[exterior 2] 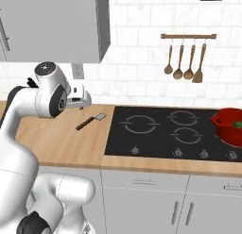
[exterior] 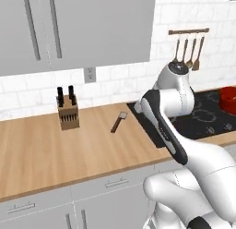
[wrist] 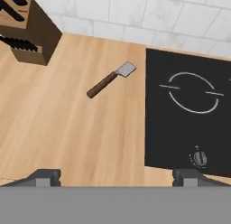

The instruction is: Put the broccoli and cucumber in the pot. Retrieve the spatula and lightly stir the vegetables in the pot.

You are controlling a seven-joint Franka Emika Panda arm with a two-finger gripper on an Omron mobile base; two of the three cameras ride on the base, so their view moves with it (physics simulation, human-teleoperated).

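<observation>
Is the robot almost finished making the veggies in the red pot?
Partly. The red pot on the stove already has something green inside, so the veggies look loaded, though I can't tell them apart. Right now the gripper is open and empty above the counter, facing the spatula, which lies untouched on the wood beside the stove. Left to do: grab the spatula, carry it to the pot and stir gently.

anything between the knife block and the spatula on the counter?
Nothing: bare wooden counter runs from the knife block to the spatula, plain in the hand view.
</observation>
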